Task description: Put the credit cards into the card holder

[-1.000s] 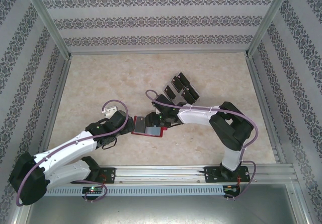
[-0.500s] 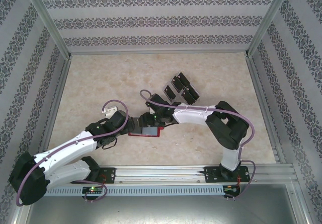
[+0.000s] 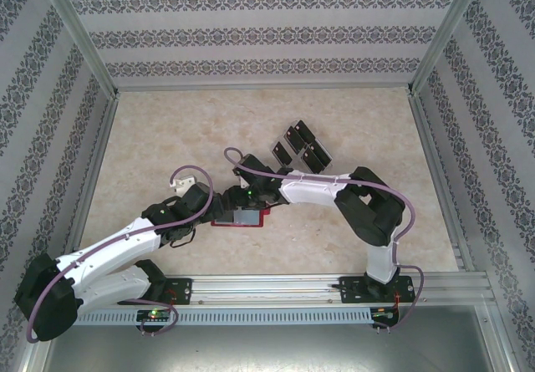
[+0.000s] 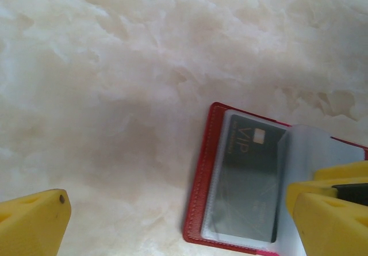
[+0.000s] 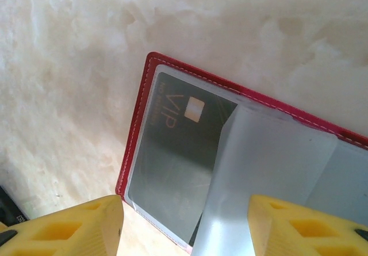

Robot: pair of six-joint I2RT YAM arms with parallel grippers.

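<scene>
Top external: I am hovering my left gripper (image 3: 207,211) and right gripper (image 3: 241,202) over the open card holder (image 3: 247,218) near the table's (image 3: 167,138) front, with the credit cards (image 3: 301,146) lying farther back. Left wrist: my jaws are gaping wide, gripping nothing. Right wrist: my jaws are standing apart, empty, above a card (image 5: 172,152) sitting inside the holder.

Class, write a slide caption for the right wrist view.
Unfolded red card holder on marble table, black VIP card in its clear pocket, right gripper open below.

Open card holder (image 5: 230,146); about four credit cards (image 3: 299,145).
</scene>
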